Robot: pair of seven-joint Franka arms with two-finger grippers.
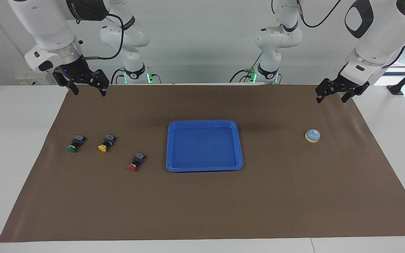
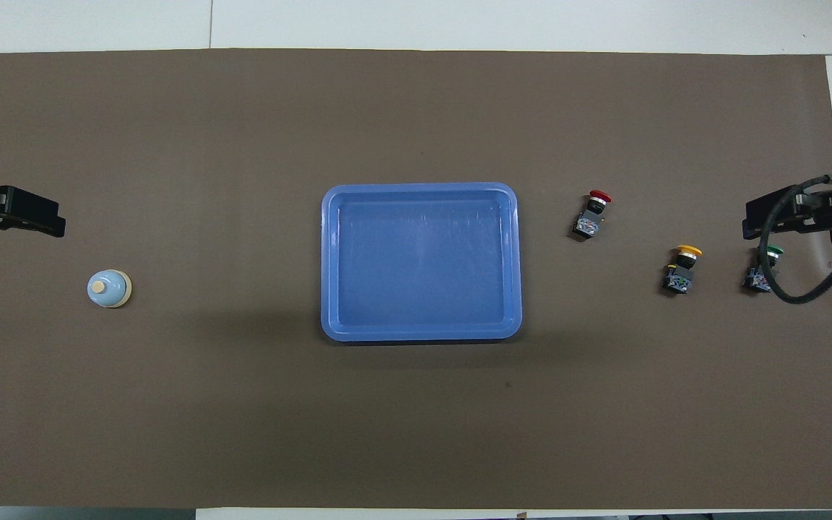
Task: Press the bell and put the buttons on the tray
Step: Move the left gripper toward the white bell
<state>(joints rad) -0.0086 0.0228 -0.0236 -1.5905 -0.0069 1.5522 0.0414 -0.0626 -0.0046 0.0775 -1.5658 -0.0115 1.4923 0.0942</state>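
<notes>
The blue tray point(image 1: 204, 123) point(image 2: 419, 189) lies empty at the middle of the brown mat. The bell point(image 1: 312, 136) point(image 2: 109, 288) stands toward the left arm's end. The red button point(image 1: 135, 162) point(image 2: 591, 214), the yellow button point(image 1: 106, 143) point(image 2: 682, 269) and the green button point(image 1: 75, 143) point(image 2: 761, 271) lie on their sides toward the right arm's end, the red one closest to the tray. My left gripper point(image 1: 331, 99) point(image 2: 8, 217) hangs open and empty over the mat near the bell. My right gripper point(image 1: 88, 94) point(image 2: 799, 217) hangs open and empty over the mat near the green button.
The brown mat point(image 1: 202, 203) covers most of the white table. A black cable point(image 2: 784, 289) from the right arm crosses over the green button in the overhead view. Both arm bases stand at the robots' edge of the table.
</notes>
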